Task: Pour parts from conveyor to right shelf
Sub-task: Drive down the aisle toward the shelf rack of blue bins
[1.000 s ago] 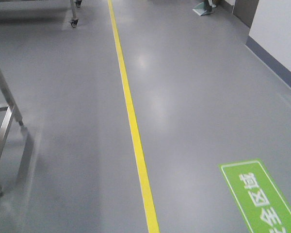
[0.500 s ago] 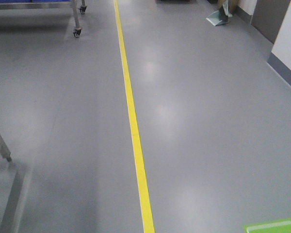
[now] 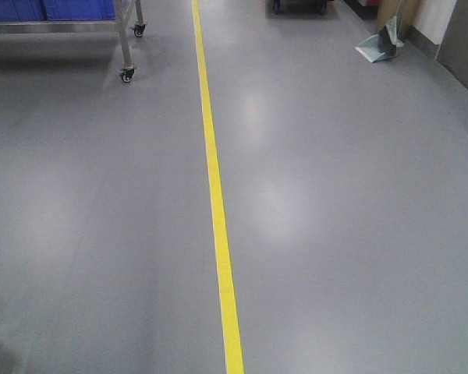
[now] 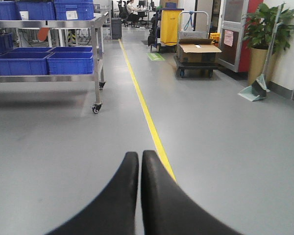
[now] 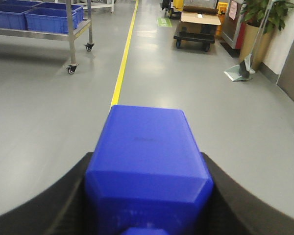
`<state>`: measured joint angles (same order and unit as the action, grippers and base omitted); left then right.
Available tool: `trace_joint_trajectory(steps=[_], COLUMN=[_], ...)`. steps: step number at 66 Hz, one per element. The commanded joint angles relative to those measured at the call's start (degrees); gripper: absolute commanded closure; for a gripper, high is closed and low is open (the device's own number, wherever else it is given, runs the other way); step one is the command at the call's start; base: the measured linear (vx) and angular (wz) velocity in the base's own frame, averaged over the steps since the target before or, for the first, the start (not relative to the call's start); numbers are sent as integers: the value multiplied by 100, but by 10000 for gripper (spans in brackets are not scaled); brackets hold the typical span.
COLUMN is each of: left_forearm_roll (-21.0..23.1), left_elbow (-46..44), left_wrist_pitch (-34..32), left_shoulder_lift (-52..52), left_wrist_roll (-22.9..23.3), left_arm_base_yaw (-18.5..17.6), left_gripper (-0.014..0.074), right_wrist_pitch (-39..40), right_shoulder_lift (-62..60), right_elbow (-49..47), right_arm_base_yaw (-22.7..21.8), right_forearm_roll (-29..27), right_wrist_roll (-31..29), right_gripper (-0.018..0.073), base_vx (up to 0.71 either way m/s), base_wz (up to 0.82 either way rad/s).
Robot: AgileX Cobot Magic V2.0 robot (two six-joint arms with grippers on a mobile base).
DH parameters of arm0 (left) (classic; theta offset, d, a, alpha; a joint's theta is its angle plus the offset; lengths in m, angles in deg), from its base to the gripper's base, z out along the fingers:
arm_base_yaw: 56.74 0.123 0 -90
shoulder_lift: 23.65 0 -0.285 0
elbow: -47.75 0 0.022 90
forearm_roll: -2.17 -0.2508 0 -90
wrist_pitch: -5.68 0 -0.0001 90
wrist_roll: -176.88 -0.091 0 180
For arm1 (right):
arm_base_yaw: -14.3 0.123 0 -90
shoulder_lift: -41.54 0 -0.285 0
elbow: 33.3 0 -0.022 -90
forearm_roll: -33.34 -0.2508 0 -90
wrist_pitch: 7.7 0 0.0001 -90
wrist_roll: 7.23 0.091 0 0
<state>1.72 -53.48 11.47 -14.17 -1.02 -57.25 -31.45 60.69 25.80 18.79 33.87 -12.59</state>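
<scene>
— What sort of place is this?
— A factory or warehouse hall. There's a glossy grey floor [image 3: 359, 234] with a yellow lane line [image 3: 216, 195], a wheeled steel rack [image 4: 95, 68] of blue totes [image 4: 71, 62], and a cardboard box [image 4: 198, 49] on a cart [image 4: 195, 66].

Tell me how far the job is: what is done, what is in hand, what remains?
Done: the pickup, it seems; the right fingers are shut on the blue part. The left fingers are shut and empty. In hand: the carry; the conveyor is out of view, and the shelf with blue totes stands ahead, across floor beside the yellow line. Left: reach the shelf and pour the part into a tote.
</scene>
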Motion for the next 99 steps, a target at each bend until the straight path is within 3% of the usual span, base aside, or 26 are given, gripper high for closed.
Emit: trace_joint_trajectory(steps=[1, 99], left_forearm_roll=[45, 45], left_elbow=[-112, -112], left_wrist_pitch=[-452, -452], left_shoulder_lift=[91, 91], left_wrist_roll=[49, 49], left_arm_base_yaw=[-31, -31], left_gripper=[603, 603], right_wrist_pitch=[464, 464], right_shoulder_lift=[65, 65], right_elbow=[-168, -168], right_arm_base_yaw=[-7, -7], right_forearm_roll=[17, 17], right_wrist_roll=[-30, -30], right_gripper=[565, 565], base_vx=[80, 69], base_wz=[5, 18])
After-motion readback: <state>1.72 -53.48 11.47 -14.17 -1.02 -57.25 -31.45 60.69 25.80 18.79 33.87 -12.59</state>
